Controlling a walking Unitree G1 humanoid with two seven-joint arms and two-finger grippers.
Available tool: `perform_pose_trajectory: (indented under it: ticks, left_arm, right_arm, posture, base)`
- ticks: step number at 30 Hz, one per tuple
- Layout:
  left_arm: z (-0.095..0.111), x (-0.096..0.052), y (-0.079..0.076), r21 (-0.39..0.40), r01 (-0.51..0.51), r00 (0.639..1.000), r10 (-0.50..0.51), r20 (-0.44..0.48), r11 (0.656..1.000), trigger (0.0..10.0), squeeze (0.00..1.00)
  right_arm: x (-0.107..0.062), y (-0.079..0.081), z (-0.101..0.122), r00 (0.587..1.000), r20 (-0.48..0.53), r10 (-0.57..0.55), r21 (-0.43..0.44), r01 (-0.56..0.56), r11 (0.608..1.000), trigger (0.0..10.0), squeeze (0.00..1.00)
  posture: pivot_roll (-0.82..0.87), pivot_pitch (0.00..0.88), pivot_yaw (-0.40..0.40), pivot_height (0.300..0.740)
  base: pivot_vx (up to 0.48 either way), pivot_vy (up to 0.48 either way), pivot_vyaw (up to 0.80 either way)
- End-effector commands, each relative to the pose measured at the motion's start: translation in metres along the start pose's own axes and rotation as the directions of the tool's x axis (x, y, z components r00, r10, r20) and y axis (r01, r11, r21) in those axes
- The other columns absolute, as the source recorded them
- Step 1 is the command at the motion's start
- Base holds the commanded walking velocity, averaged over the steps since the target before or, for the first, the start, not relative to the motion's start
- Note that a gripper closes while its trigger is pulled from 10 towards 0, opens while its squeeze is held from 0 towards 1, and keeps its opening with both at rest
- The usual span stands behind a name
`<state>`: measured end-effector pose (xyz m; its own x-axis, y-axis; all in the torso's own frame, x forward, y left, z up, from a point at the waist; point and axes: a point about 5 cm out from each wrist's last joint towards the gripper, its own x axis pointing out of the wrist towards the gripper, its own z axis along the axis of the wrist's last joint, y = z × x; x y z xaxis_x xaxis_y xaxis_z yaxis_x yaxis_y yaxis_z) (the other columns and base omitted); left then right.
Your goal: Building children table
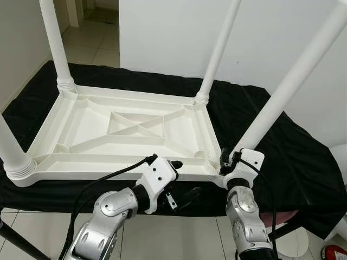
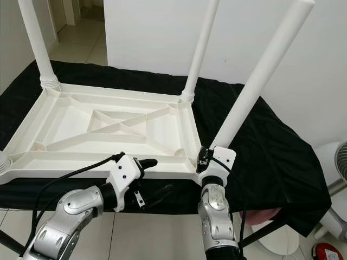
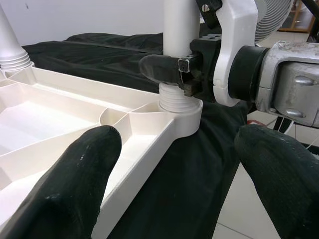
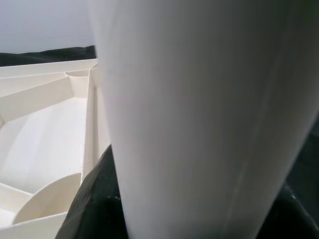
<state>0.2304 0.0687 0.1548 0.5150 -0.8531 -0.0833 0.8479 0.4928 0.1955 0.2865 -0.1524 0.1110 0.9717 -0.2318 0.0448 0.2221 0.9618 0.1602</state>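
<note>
table top (image 1: 124,130) upside down on black cloth (image 1: 293,151) | right gripper (image 3: 172,69) pinching near leg (image 1: 282,97) | left gripper (image 1: 181,179) spread at rim

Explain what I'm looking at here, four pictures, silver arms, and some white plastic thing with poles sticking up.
It's a humanoid robot assembling a child's table. Two pictures come from cameras in its head, looking down; the other two sit on its wrists, looking along its black fingers. The white tabletop lies upside down on a black cloth, with legs standing up from its corners. The right pincer is shut on the near right leg, just above its threaded socket. The left pincer is open, one finger on the tabletop's near rim, the other below the edge.
</note>
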Motion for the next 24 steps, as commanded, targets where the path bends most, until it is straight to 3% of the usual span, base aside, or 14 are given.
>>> perform_pose_trajectory:
  ticks: [1, 5, 6, 7, 8, 9, 16, 22, 23, 24]
  left_arm:
    - [0.001, 0.002, 0.002, 0.008, -0.085, 0.996, 0.085, 0.007, 0.996, 10.0, 0.0]
    - [0.001, 0.003, 0.002, 0.009, -0.086, 0.996, 0.086, 0.009, 0.996, 10.0, 0.0]
    - [0.001, 0.003, 0.002, 0.01, -0.087, 0.996, 0.087, 0.01, 0.996, 10.0, 0.0]
    - [0.001, 0.003, 0.002, 0.012, -0.088, 0.996, 0.088, 0.01, 0.996, 10.0, 0.0]
    - [0.001, 0.003, 0.002, 0.012, -0.088, 0.996, 0.088, 0.01, 0.996, 10.0, 0.0]
    - [0.001, 0.003, 0.003, 0.014, -0.089, 0.996, 0.089, 0.011, 0.996, 10.0, 0.0]
    - [0.002, 0.004, 0.002, 0.014, -0.087, 0.996, 0.086, 0.017, 0.996, 10.0, 0.0]
    - [0.003, 0.006, 0.0, 0.015, -0.08, 0.997, 0.079, 0.019, 0.997, 10.0, 0.0]
    - [0.003, 0.006, -0.001, 0.015, -0.078, 0.997, 0.078, 0.019, 0.997, 10.0, 0.0]
    - [0.003, 0.006, -0.001, 0.015, -0.078, 0.997, 0.078, 0.019, 0.997, 10.0, 0.0]
  right_arm:
    - [0.001, -0.011, -0.003, 0.997, -0.026, -0.073, 0.001, 0.073, 0.997, 10.0, 0.0]
    - [0.001, -0.011, -0.004, 0.997, -0.029, -0.071, 0.004, 0.071, 0.997, 10.0, 0.0]
    - [0.001, -0.01, -0.004, 0.998, -0.028, -0.062, 0.012, 0.062, 0.998, 10.0, 0.12]
    - [0.001, -0.009, -0.003, 0.999, -0.021, -0.05, 0.019, 0.05, 0.999, 10.0, 0.87]
    - [0.001, -0.009, -0.003, 0.999, -0.021, -0.05, 0.019, 0.05, 0.999, 10.0, 0.87]
    - [0.0, -0.006, 0.0, 1.0, 0.005, -0.014, 0.029, 0.014, 0.999, 10.0, 1.0]
    - [0.001, 0.003, 0.016, 0.99, 0.109, 0.094, 0.03, -0.098, 0.995, 10.0, 1.0]
    - [0.003, 0.003, 0.02, 0.978, 0.118, 0.174, -0.013, -0.173, 0.985, 10.0, 1.0]
    - [0.004, 0.002, 0.02, 0.973, 0.11, 0.202, -0.024, -0.201, 0.979, 10.0, 0.0]
    - [0.004, 0.002, 0.02, 0.973, 0.11, 0.202, -0.024, -0.201, 0.979, 10.0, 0.0]
  posture:
    - [0.01, 0.0, -0.142, 0.74]
    - [0.01, 0.0, -0.142, 0.74]
    - [0.02, 0.0, -0.142, 0.74]
    - [0.02, 0.0, -0.142, 0.74]
    - [0.02, 0.0, -0.142, 0.74]
    - [0.02, 0.0, -0.141, 0.74]
    - [0.02, 0.0, -0.14, 0.74]
    - [0.02, 0.0, -0.14, 0.74]
    - [0.02, 0.0, -0.14, 0.74]
    - [0.02, 0.0, -0.14, 0.74]
  base:
    - [0.0, 0.0, 0.0]
    - [0.0, 0.0, 0.0]
    - [0.0, 0.0, 0.0]
    - [0.0, 0.0, 0.0]
    - [0.0, 0.0, 0.0]
    - [0.0, 0.0, 0.0]
    - [0.0, 0.0, 0.0]
    - [0.0, 0.0, 0.0]
    - [0.0, 0.0, 0.0]
    - [0.0, 0.0, 0.0]
